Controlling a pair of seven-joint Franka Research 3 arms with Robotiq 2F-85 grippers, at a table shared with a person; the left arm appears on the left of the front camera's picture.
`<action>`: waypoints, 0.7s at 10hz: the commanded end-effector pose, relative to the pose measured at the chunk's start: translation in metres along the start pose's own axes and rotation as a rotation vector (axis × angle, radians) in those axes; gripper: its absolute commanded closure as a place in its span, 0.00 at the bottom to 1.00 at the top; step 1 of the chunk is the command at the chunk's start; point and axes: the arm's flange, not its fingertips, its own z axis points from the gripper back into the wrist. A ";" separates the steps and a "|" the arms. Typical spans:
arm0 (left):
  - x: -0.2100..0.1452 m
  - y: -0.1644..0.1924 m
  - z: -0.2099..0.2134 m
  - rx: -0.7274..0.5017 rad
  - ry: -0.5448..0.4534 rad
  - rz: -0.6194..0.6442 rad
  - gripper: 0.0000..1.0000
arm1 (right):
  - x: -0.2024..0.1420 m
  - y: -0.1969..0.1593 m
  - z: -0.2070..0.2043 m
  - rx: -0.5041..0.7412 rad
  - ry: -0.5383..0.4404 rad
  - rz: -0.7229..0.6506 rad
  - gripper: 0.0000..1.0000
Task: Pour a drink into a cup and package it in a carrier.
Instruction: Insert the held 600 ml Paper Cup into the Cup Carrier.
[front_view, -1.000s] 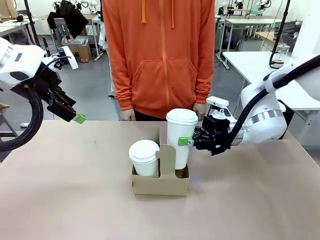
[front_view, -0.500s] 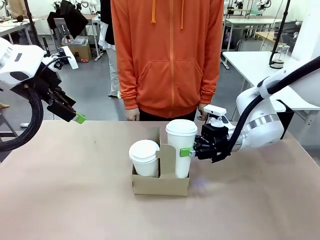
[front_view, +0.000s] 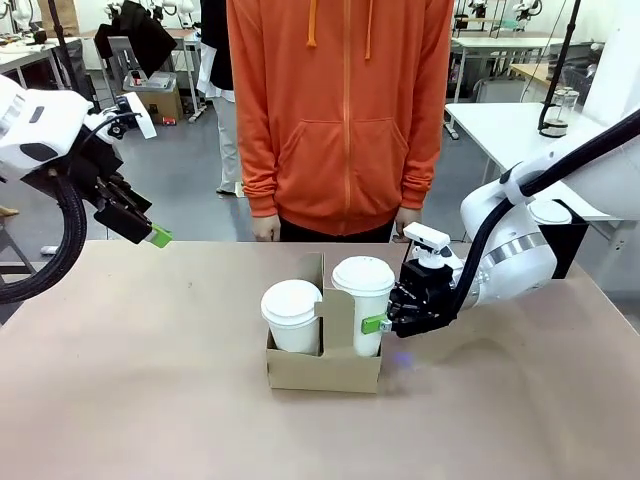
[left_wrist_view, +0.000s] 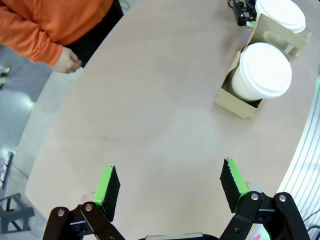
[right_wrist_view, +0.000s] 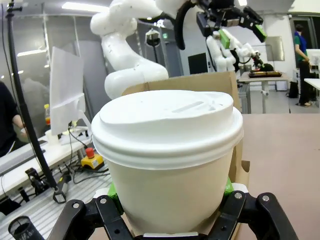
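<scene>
Cup (front_view: 363, 305) stood upright in the right-hand slot of the carrier (front_view: 323, 369), its long axis vertical and its lidded top well above the cardboard wall. Right hand (front_view: 383, 322) lay directly to the cup's right at mid-height, jaws closed on the cup's wall, green pads pressed to either side in the right wrist view (right_wrist_view: 170, 200). Another lidded cup (front_view: 293, 315) filled the other slot, beyond the central handle panel. Left hand (front_view: 150, 235) hung far off, above the tabletop (front_view: 150, 400) near its left far edge, jaws spread wide and empty. Judged from this, the cup looked still short of seated; the coming move turned on lowering it further into the slot without tipping it.
</scene>
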 end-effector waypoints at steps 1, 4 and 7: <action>0.000 -0.002 0.003 0.004 0.013 0.011 0.00 | -0.005 -0.006 0.001 0.035 0.051 0.051 0.20; 0.000 -0.002 0.003 0.004 0.013 0.011 0.00 | -0.013 -0.013 0.001 0.061 0.103 0.054 0.20; 0.000 -0.002 0.003 0.004 0.013 0.011 0.00 | -0.018 -0.016 0.003 0.113 0.137 0.067 0.20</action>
